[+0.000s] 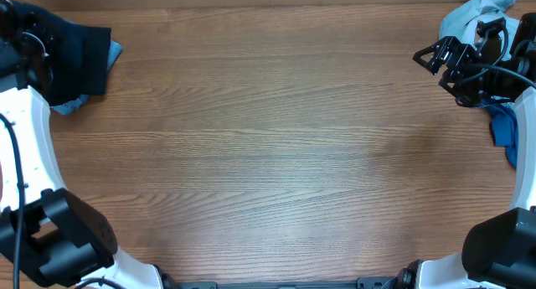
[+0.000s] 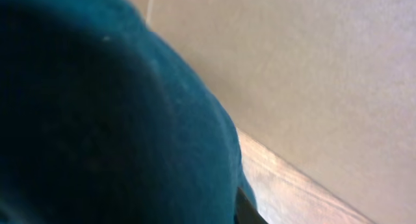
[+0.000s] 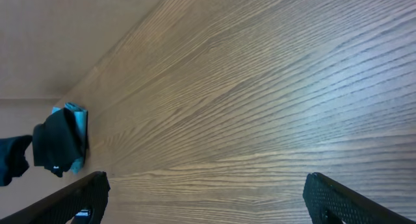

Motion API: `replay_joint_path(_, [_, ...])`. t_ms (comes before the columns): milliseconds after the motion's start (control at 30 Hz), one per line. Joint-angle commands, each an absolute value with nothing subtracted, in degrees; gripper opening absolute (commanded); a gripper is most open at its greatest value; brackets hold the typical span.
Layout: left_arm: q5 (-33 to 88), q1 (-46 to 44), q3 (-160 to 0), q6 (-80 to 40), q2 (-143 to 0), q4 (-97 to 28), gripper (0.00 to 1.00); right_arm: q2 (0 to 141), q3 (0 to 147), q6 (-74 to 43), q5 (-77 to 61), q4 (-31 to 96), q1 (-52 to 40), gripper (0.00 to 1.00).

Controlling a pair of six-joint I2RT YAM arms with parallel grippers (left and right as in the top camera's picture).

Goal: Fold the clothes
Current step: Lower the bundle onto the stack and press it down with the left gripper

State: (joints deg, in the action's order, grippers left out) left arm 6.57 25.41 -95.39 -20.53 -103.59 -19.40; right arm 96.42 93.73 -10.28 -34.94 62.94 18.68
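A folded dark navy shirt [image 1: 79,48] lies at the table's far left corner on a pale blue piece [image 1: 70,105]. My left gripper [image 1: 27,39] is raised over this pile. In the left wrist view the dark fabric [image 2: 110,120] fills about half the frame and only one fingertip [image 2: 251,213] shows, so I cannot tell the jaws' state. My right gripper [image 1: 429,56] hovers at the far right, open and empty over bare wood [image 3: 205,191]. A pale denim piece [image 1: 479,9] and a mid-blue piece [image 1: 502,128] lie beside the right arm. The dark pile shows far off in the right wrist view [image 3: 57,146].
The wooden table [image 1: 268,155] spans the whole view, with its back edge along the top. The arm bases stand at the near left [image 1: 50,239] and near right [image 1: 502,247] corners.
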Motion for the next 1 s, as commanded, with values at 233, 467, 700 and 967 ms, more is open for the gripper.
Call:
replay_joint_path(233, [5.98,29.28,-97.03,-17.98,-111.61,-11.16,0.16,96.44,94.26,-10.04,-34.52,65.82,18.83,1.0])
replay_joint_path(467, [6.2,29.52,-97.03,-16.73,-114.48,-8.6,0.17,96.44,94.26,-10.07,-34.54,67.44,18.81,1.0])
replay_joint_path(700, [10.59,29.28,-97.03,-19.77,-118.41,-4.16,0.18,96.44,94.26,-10.07,-34.54,69.34,18.81,1.0])
replay_joint_path(967, [13.63,27.99,-97.67,-24.45,-118.78,-1.5,0.15,96.44,94.26,-10.07,-34.54,69.56,18.7,1.0])
